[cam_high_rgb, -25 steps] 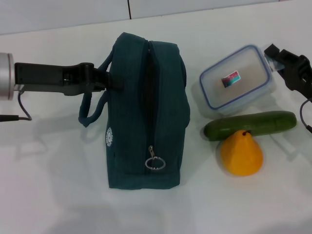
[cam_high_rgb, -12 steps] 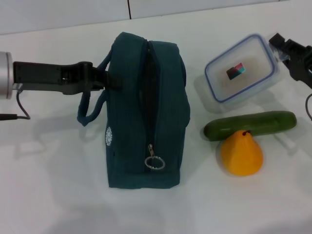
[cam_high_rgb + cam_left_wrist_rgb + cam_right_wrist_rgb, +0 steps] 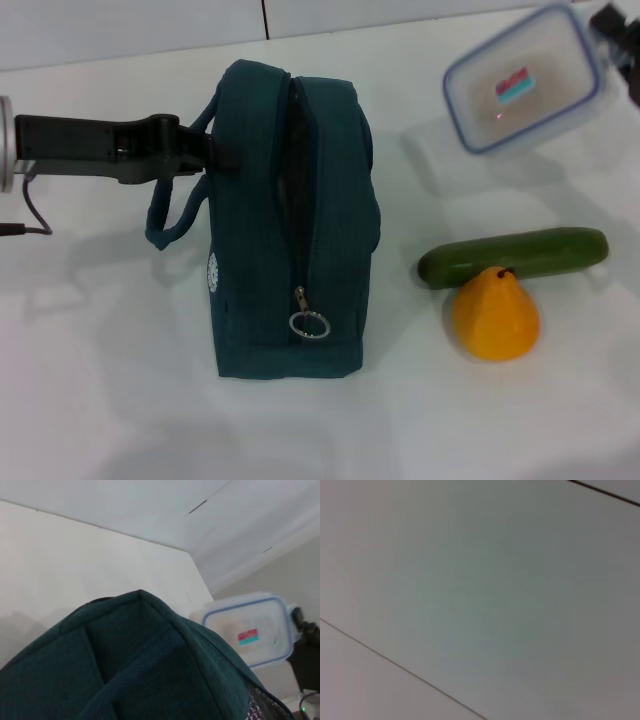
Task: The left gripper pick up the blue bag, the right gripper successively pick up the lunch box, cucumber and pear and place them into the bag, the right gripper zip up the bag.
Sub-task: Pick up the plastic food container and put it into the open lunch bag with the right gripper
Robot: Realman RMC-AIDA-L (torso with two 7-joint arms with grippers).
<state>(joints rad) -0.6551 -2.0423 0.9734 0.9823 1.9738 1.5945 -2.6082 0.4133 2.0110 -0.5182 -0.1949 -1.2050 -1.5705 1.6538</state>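
While the black two-finger right gripper (image 3: 618, 32) lifts the clear, blue-rimmed plastic lunch box (image 3: 522, 90) by its edge above the table, clamped firm, it looks light, rigid and slick; the left gripper (image 3: 205, 152) pinches the soft teal fabric bag (image 3: 290, 220) at its handle side.

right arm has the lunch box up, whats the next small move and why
Probably carry the clear blue-rimmed plastic lunch box, held by the right gripper, toward the dark teal fabric bag: it hangs off the table, well to the right of the bag, which the left gripper holds by the handle.
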